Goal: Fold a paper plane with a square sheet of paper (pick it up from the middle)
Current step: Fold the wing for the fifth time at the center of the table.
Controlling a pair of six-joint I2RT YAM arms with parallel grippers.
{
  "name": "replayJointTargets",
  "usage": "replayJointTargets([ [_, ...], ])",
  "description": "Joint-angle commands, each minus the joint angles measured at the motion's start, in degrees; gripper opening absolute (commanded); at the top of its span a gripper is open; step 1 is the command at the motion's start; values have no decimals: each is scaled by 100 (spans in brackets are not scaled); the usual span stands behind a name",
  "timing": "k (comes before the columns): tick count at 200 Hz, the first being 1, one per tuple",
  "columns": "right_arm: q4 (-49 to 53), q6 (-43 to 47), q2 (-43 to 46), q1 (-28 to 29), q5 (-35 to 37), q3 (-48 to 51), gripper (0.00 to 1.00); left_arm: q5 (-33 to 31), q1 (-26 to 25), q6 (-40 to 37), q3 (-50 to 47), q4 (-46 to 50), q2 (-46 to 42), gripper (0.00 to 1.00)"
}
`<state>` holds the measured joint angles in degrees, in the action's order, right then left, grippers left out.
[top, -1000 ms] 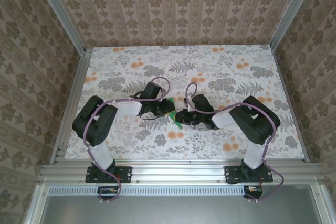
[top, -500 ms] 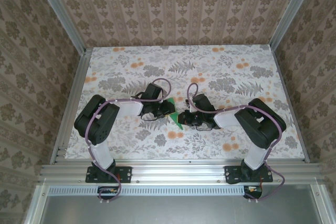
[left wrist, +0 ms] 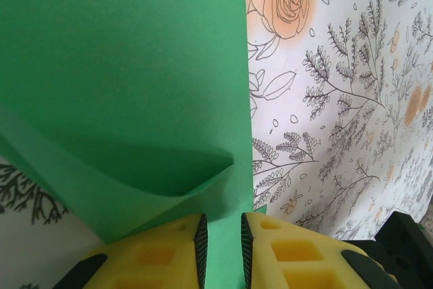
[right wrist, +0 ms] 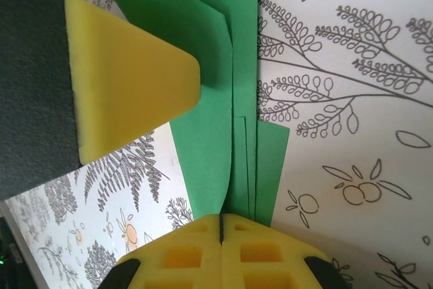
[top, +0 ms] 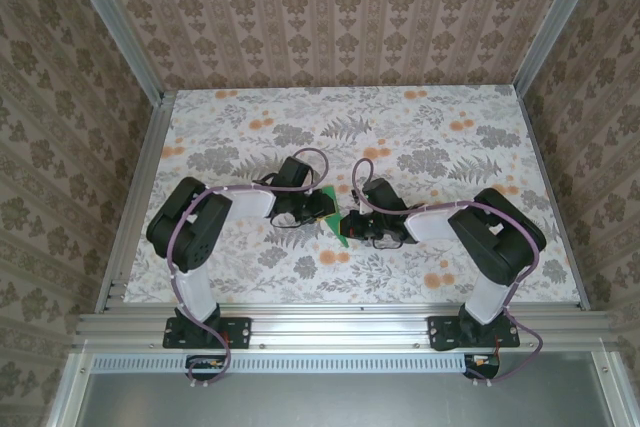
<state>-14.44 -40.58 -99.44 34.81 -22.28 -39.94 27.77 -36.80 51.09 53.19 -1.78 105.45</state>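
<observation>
Top view: the left gripper (top: 318, 209) and the right gripper (top: 354, 228) meet low on the floral table (top: 450, 147). The green paper (top: 341, 236) lies between them, the left gripper at its 11 o'clock.

Left wrist view: the jaws are narrowly parted, and the paper spreads towards 12 o'clock.

Right wrist view: the pads are pressed together, pinching the paper's folded layers.

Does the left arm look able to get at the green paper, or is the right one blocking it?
Probably yes. The left pincer is right at the green paper, which shows in the narrow gap between its parted jaws. The right pincer, shut on a folded edge, leaves that side free.
</observation>
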Motion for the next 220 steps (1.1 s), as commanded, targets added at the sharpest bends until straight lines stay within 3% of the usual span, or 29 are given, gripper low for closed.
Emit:
replayJointTargets([
  [1, 1197, 234, 47, 44, 557, 22, 5, -61, -29, -163, 69, 335, 246, 24],
  [42, 1392, 157, 972, 36, 558, -89, 15, -26, -28, -231, 154, 457, 344, 23],
  [63, 1308, 51, 1092, 35, 203, -180, 15, -18, -36, -257, 212, 491, 369, 23],
  [94, 665, -284, 788, 50, -413, -112, 4, 9, -44, -297, 279, 538, 397, 23],
  [122, 63, -681, 431, 44, -827, -105, 2, 9, -47, -330, 276, 565, 404, 23],
  [220, 501, -667, -203, -211, -945, 18, 1, 62, -75, -380, 342, 613, 477, 23],
])
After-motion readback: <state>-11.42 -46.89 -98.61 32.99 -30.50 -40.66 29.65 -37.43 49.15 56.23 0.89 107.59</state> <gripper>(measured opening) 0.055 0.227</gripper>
